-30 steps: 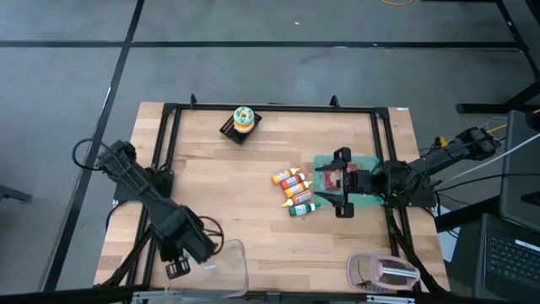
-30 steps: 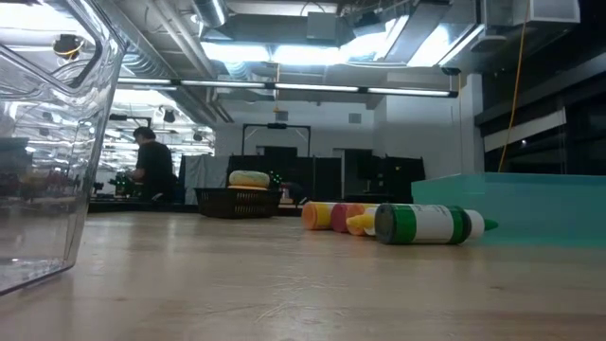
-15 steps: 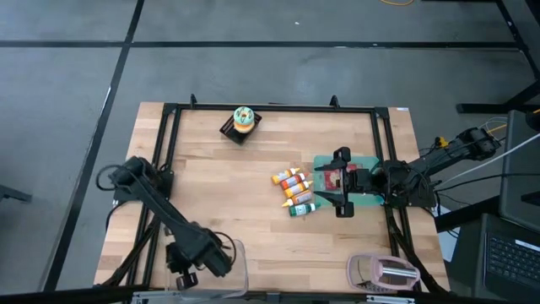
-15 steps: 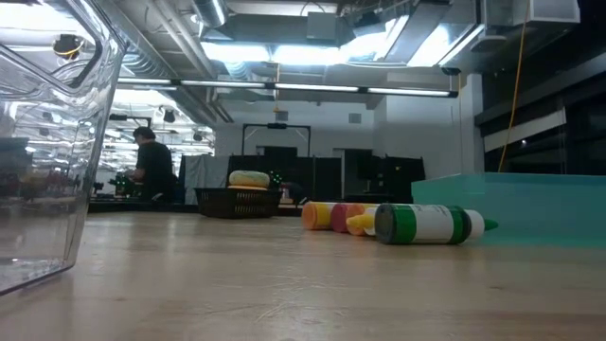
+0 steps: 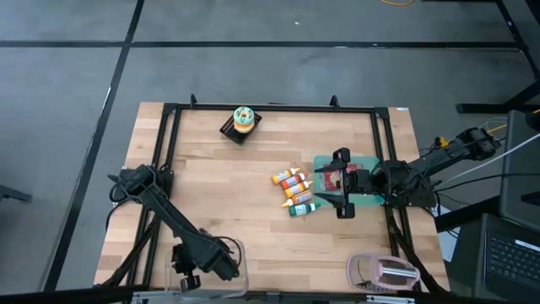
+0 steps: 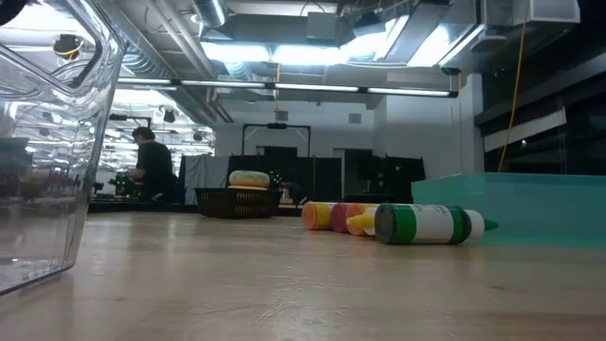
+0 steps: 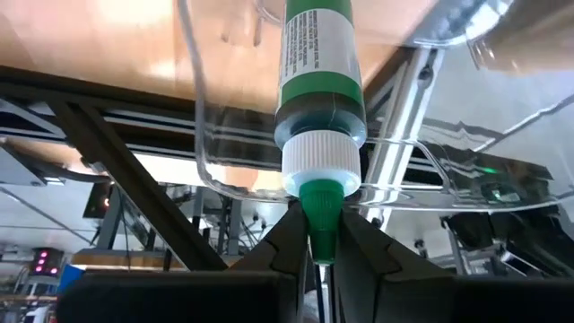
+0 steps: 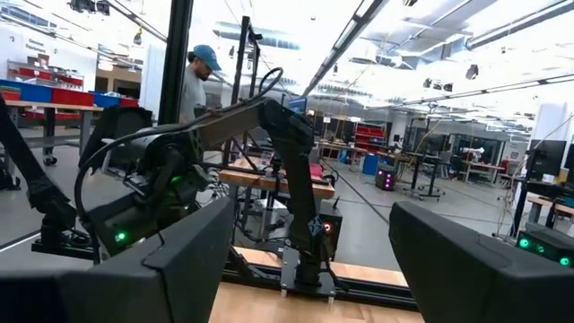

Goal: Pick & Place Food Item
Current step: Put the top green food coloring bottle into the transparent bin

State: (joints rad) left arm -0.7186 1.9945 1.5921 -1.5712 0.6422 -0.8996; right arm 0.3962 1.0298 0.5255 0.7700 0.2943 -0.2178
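My left gripper is shut on a green bottle with a white cap and a green nozzle. In the high view that gripper is at the table's near edge, over the clear plastic container, whose walls surround the bottle in the left wrist view. My right gripper hovers open and holds nothing above the teal tray at the right. Several small bottles lie on their sides on the wood beside the tray; the low view shows one with a green band. My left gripper pinches the bottle's green nozzle between its two fingers, just below the white cap. The bottle sticks straight out beyond the fingertips, in line with the fingers. It is clear of the table.
A black basket with a round food item stands at the far edge. A pink and white box sits at the near right corner. A black frame runs around the tabletop. A person is far back in the room.
My left gripper has gone down and toward the table's near edge with the green bottle, moving in over the clear container and tipping further downward. It stays shut. My right arm has kept still.
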